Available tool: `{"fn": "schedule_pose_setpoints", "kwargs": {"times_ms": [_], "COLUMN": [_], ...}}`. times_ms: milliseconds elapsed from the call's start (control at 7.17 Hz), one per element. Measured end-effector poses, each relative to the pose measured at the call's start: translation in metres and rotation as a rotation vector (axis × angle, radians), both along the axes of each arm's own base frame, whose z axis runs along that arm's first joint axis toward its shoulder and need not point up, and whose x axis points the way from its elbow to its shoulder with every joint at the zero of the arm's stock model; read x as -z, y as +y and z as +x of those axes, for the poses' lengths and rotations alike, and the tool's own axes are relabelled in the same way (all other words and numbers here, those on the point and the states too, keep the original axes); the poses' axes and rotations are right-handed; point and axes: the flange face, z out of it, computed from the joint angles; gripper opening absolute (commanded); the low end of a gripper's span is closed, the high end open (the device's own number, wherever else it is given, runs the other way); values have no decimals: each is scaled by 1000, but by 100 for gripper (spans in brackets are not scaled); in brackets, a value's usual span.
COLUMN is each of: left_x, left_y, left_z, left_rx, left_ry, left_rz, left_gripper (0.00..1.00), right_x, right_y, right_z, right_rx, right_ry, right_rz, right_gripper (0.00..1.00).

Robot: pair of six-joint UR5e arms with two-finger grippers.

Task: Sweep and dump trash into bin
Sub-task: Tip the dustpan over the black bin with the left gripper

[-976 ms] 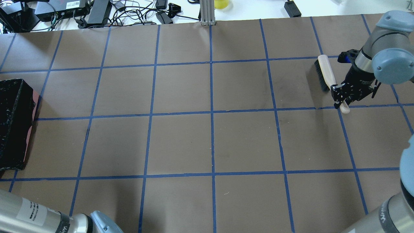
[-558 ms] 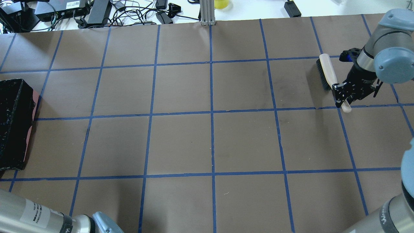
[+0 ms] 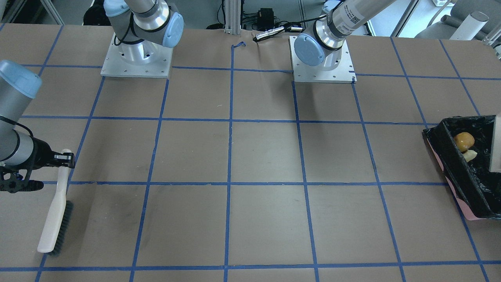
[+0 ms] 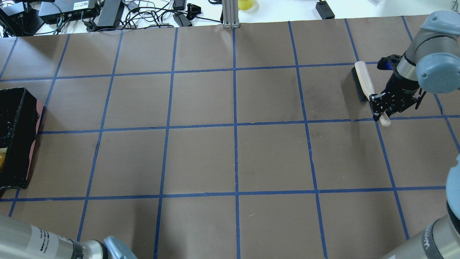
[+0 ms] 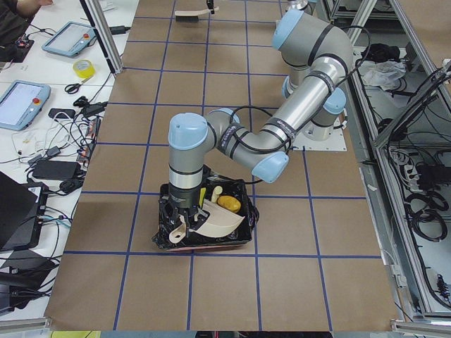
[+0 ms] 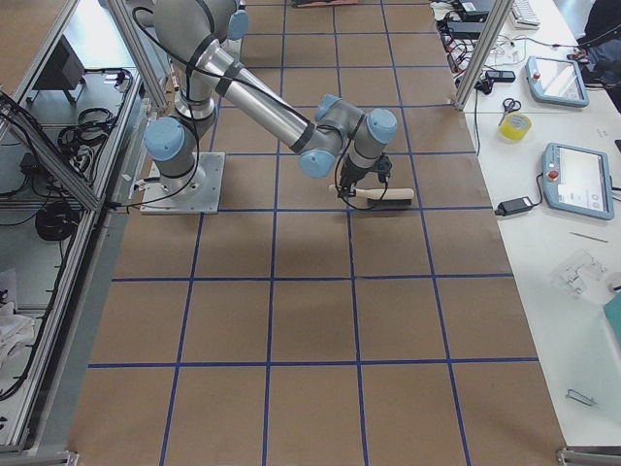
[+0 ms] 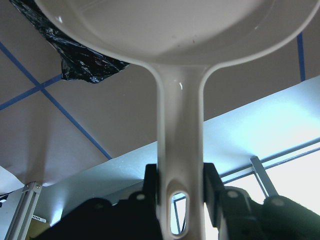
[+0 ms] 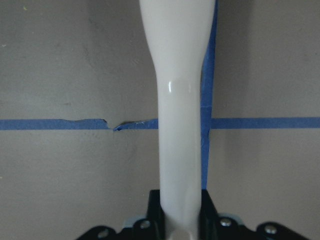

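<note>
Bin (image 3: 450,168), lined in black plastic, sits on the brown, blue-gridded table (image 3: 266,156) directly under the left claw (image 7: 178,182). That claw is clamped on the handle of a beige dustpan (image 5: 218,224), which is tilted with its scoop down over the bin. Well away, the right claw (image 8: 180,207) is closed tight around the handle of a white brush (image 3: 54,219). The brush head reaches out ahead of it, low over the table (whether the bristles touch I cannot tell).

All the trash lies inside the bin, below the left claw and just beyond the dustpan's lip. There is a golden-brown bread lump (image 3: 464,140), a yellow sponge (image 5: 202,194) and a pale pastry piece (image 3: 471,155).

From overhead, a speck of yellow now shows inside the bin where a second ago there was only black plastic. The right claw and brush have hardly shifted.
</note>
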Motion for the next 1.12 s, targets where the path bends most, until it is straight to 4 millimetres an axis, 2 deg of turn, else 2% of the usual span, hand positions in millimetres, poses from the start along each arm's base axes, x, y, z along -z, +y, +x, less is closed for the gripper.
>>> {"fn": "schedule_pose_setpoints", "kwargs": {"times_ms": [139, 279, 418, 697, 976, 1115], "left_x": [-1, -2, -2, -2, -2, -1], "left_y": [1, 0, 0, 10, 27, 33], "left_z": [-6, -13, -22, -44, -65, -73], "left_rx": [14, 24, 30, 35, 45, 52], "left_ry": [-20, -52, -88, -162, -224, -246], "left_rz": [-8, -18, -27, -61, -91, -103], "left_gripper": [0, 0, 0, 0, 0, 0], "right_x": [0, 1, 1, 2, 3, 4], "right_y": [1, 1, 1, 1, 1, 1], "right_z": [-1, -2, -2, -2, -2, -3], "right_rx": [-2, -3, -3, -3, -2, -4], "right_ry": [9, 16, 18, 19, 18, 21], "right_rz": [6, 10, 12, 14, 17, 20], "right_gripper": [23, 28, 28, 38, 60, 64]}}
